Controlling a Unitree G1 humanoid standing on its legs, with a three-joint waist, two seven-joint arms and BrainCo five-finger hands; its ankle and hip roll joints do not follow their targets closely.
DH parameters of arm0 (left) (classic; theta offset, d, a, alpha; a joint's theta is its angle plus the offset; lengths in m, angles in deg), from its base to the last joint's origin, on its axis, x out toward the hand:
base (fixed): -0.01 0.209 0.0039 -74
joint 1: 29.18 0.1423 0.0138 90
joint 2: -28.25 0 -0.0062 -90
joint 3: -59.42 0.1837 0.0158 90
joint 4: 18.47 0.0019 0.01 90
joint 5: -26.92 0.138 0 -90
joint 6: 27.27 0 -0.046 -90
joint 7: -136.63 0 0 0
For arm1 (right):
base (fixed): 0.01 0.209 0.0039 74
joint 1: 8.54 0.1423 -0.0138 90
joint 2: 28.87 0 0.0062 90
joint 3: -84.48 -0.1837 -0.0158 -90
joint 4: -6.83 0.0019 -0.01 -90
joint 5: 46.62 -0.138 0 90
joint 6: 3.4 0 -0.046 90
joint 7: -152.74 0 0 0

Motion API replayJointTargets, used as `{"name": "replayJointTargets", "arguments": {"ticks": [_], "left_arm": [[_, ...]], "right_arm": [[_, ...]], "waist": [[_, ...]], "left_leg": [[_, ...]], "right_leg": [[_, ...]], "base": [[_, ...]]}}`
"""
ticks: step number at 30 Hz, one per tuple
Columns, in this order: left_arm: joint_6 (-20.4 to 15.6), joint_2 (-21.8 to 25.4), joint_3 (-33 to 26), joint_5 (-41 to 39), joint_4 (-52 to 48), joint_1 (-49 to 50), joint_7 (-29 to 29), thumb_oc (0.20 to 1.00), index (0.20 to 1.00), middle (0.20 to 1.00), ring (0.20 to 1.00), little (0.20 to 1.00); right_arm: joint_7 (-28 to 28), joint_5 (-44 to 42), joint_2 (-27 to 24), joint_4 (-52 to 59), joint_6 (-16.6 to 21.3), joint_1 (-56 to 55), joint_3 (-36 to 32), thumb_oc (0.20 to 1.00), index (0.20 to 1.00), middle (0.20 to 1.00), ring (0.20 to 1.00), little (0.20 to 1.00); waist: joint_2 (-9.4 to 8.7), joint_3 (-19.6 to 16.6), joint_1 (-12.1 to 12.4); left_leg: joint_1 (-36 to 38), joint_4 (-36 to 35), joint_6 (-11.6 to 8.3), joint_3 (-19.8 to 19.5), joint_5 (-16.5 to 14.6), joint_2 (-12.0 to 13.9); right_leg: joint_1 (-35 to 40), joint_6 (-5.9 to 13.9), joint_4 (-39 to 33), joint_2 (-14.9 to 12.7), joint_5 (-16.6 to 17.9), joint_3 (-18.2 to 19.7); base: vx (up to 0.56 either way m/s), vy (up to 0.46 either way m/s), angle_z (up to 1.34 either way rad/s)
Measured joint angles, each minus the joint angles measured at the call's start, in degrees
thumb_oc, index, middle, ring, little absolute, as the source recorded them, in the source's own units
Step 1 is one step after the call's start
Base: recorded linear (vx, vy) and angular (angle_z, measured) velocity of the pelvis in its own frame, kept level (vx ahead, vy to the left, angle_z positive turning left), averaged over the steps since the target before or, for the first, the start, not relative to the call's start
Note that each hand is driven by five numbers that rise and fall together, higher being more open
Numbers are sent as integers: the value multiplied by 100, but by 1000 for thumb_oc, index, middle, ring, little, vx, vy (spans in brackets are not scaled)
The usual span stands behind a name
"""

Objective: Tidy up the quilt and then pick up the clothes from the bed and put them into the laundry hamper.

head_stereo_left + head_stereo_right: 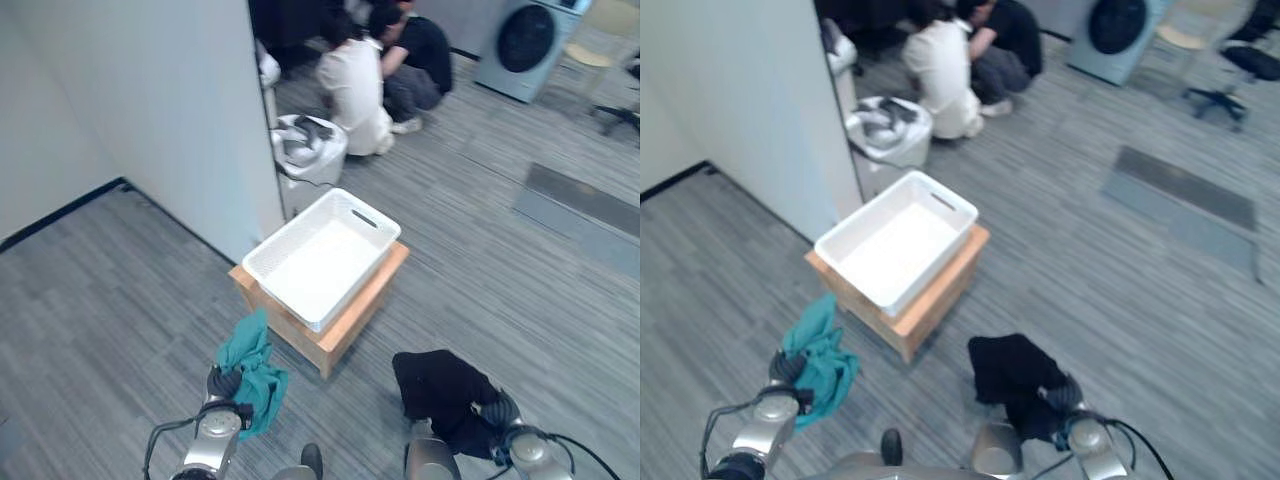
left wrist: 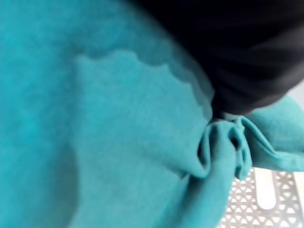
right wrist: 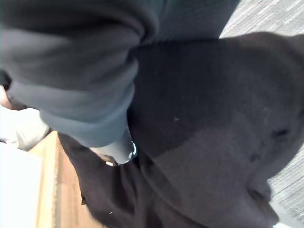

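Left hand point(image 1: 225, 385) clenched on a teal garment point(image 1: 254, 368), cloth bunched over the fingers and hanging off the hand above the grey carpet floor point(image 1: 100, 310); the left wrist view has teal folds right up against the camera, with a bit of perforated white plastic past them. Right hand point(image 1: 497, 412) grasping a black garment point(image 1: 440, 388), which drapes over the hand and hides most of the fingers; in the right wrist view dark cloth wraps around the hand, wood edge to one side. White laundry hamper point(image 1: 375, 216), rectangular, perforated walls, slot handle, sits on a low wooden surface point(image 1: 362, 303) just ahead of both hands, between them, nothing visible inside it. Both garments held short of the hamper, not over it. Behind it a white partition wall point(image 1: 180, 110) and a round white bin point(image 1: 322, 155) with grey clothes in it. Two people point(image 1: 385, 65) crouch on the floor further back, washing machine point(image 1: 528, 42) at the far right.
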Motion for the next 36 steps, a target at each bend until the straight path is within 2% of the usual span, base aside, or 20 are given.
{"name": "replayJointTargets", "arguments": {"ticks": [2,3,4,5,6,7,9,10,13,14,15,16,18,19,22,24,25,28,31,36], "left_arm": [[8,87,-41,2,62,294,26,200,200,200,200,200],[1,175,-85,-5,145,447,28,200,200,200,200,200],[-13,66,-204,-10,295,521,32,200,200,200,200,200],[-20,-63,-199,-33,319,455,39,200,200,200,200,200],[-30,-97,-148,-34,332,324,16,200,200,200,200,200],[-47,-217,-83,-43,177,227,-23,200,200,200,200,200],[-52,-268,25,-32,-36,477,-144,200,200,200,200,200],[-48,-262,48,-11,-53,511,-163,200,200,200,200,200],[-47,-251,82,3,-189,534,-179,200,200,200,200,200],[-41,-268,69,5,-140,464,-182,200,200,200,200,200],[-40,-284,86,8,-55,307,-219,200,200,200,200,200],[-44,-259,87,10,-66,230,-227,200,200,200,200,200],[-55,-186,74,44,-84,110,-234,200,200,200,200,200],[-57,-187,74,47,-80,103,-232,200,200,200,200,200],[-58,-105,77,48,-52,150,-237,200,200,200,200,200],[-57,66,105,55,81,130,-233,200,200,200,200,200],[-40,289,77,51,223,185,-227,200,200,200,200,200],[-48,-12,-8,43,188,577,-222,200,200,200,200,200],[-93,-248,126,36,163,739,-248,200,200,200,200,200],[-188,-292,130,-40,153,687,-261,200,200,200,200,200]], "right_arm": [[4,1,5,-41,8,-34,40,200,200,200,200,200],[24,1,35,-33,3,-100,96,200,200,200,200,200],[25,7,12,-136,-6,4,66,200,200,200,200,200],[0,11,-15,-88,-40,89,40,200,200,200,200,200],[-6,13,-30,36,-24,38,8,200,200,200,200,200],[8,25,-103,121,-18,35,-10,200,200,200,200,200],[-14,55,-356,278,3,291,10,200,200,200,200,200],[-30,116,-528,415,-7,521,-68,200,200,200,200,200],[-121,251,-695,825,35,588,-454,200,200,200,200,200],[-127,251,-749,878,37,642,-455,200,200,200,200,200],[-138,266,-808,892,54,684,-487,200,200,200,200,200],[-134,310,-824,927,36,706,-484,200,200,200,200,200],[-140,410,-891,1138,24,613,-590,200,200,200,200,200],[-141,412,-952,1222,2,601,-607,200,200,200,200,200],[-259,412,-1172,1737,37,576,-721,200,200,200,200,200],[-307,410,-1404,1977,185,638,-741,200,200,200,200,200],[-295,408,-1460,2050,191,789,-727,200,200,200,200,200],[-246,412,-1974,2279,180,1429,-462,200,200,200,200,200],[-253,407,-2378,2309,263,1938,-337,200,200,200,200,200],[-217,403,-2628,2425,341,2952,335,200,200,200,200,200]], "waist": [[-42,-21,28],[-199,-89,52],[-41,-111,182],[16,-77,105],[-25,-58,13],[-133,-25,-66],[-127,-4,186],[-119,39,159],[142,35,-21],[246,109,-64],[305,206,-268],[288,259,-332],[218,306,-380],[177,295,-383],[76,263,-349],[-32,208,-352],[-239,218,-288],[189,209,-193],[330,169,-205],[354,150,-200]], "left_leg": [[272,-42,-299,-194,-158,235],[436,22,-543,-274,-314,380],[359,288,-797,-325,-497,741],[-236,1046,-854,-20,-438,983],[-731,1590,-831,435,-196,1044],[-985,1984,-607,1271,-210,1286],[-965,1988,-678,1835,-356,1190],[-1034,2022,-591,2006,-455,922],[-895,1576,-417,2172,-625,619],[-815,1446,-373,2135,-672,580],[-742,1184,-62,1910,-568,639],[-704,1102,-33,1867,-552,692],[-523,558,84,1760,-229,716],[-519,482,29,1659,-127,669],[-725,357,-71,1295,28,507],[-989,188,-138,948,450,460],[-838,-188,-297,812,750,326],[-766,-228,-488,866,862,738],[-719,-228,-530,815,900,864],[-673,-185,-672,830,993,973]], "right_leg": [[209,-27,11,68,188,-240],[456,-71,128,168,225,-283],[570,-120,250,503,431,-352],[602,-272,255,619,183,-791],[708,-349,119,621,248,-1191],[779,-537,92,643,263,-1453],[804,-756,57,896,200,-1515],[821,-863,59,988,161,-1645],[964,-861,198,1437,119,-2059],[937,-701,506,1479,6,-2238],[695,-629,1259,1505,-47,-2395],[461,-577,1758,1459,-85,-2378],[-126,-331,2878,1235,-230,-1826],[-120,-280,2818,1168,-290,-1550],[184,-256,1700,691,-426,-634],[778,-182,409,592,-489,-188],[1101,-204,15,470,-252,-164],[1174,-204,13,845,-107,-288],[1254,-268,14,1007,-135,-384],[1278,-359,15,1123,-178,-370]], "base": [[330,-559,59],[139,-565,52],[137,-561,67],[109,-333,109],[86,-106,173],[86,-199,143],[32,-162,47],[134,26,34],[37,0,67],[-24,-40,62],[-13,-13,78],[17,-24,99],[105,-71,71],[156,-137,58],[155,-197,66],[140,-155,90],[159,-160,79],[134,-227,-4],[84,-160,3],[81,-175,0]]}}
